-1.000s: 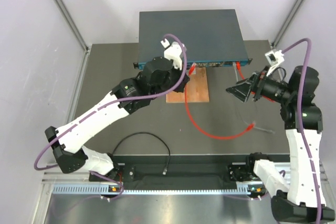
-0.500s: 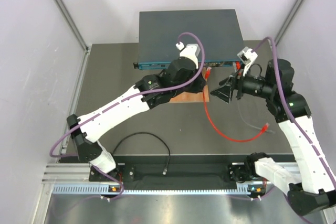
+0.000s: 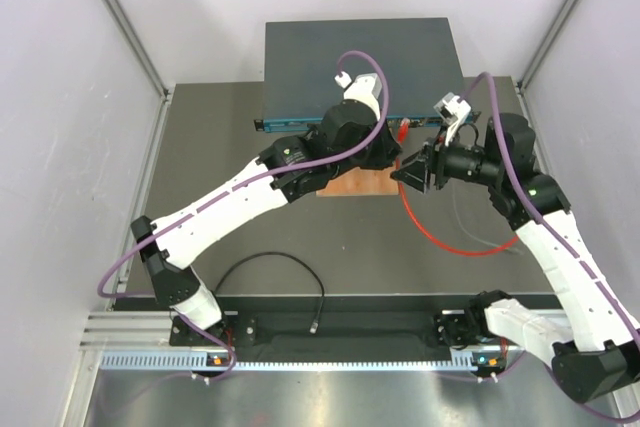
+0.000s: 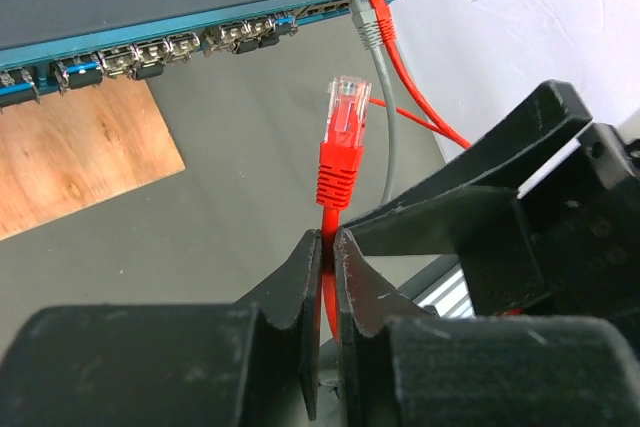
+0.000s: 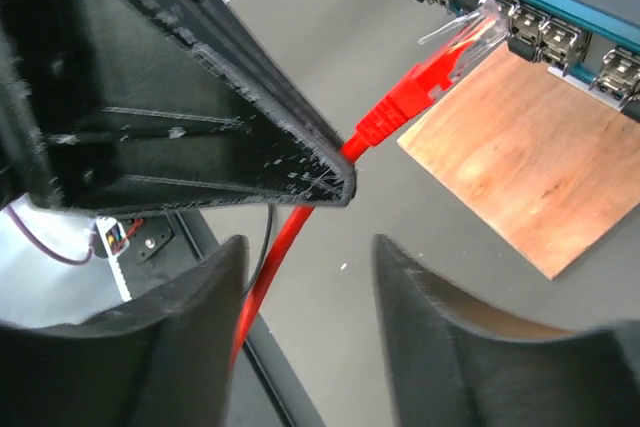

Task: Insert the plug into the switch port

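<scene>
The switch (image 3: 360, 52) lies at the back of the table, its teal port face (image 4: 180, 45) towards me. My left gripper (image 4: 328, 237) is shut on the red cable just behind the plug (image 4: 345, 117). The plug has a clear tip and a red boot and points at the port row, a short way off it. In the top view the left gripper (image 3: 392, 155) is just in front of the switch. My right gripper (image 5: 310, 277) is open and empty, right beside the left one (image 3: 412, 176). The plug also shows in the right wrist view (image 5: 450, 57), near the ports (image 5: 540, 32).
A brown wooden board (image 3: 355, 179) lies in front of the switch. A grey plug (image 4: 367, 25) and a red plug (image 4: 381, 9) sit in ports at the switch's right end. The red cable loops over the table (image 3: 445, 242). A black cable (image 3: 270, 267) lies near the front rail.
My left gripper has moved right along the switch front with the plug. My right gripper has moved left, close beside the left gripper. The red cable loop has shifted.
</scene>
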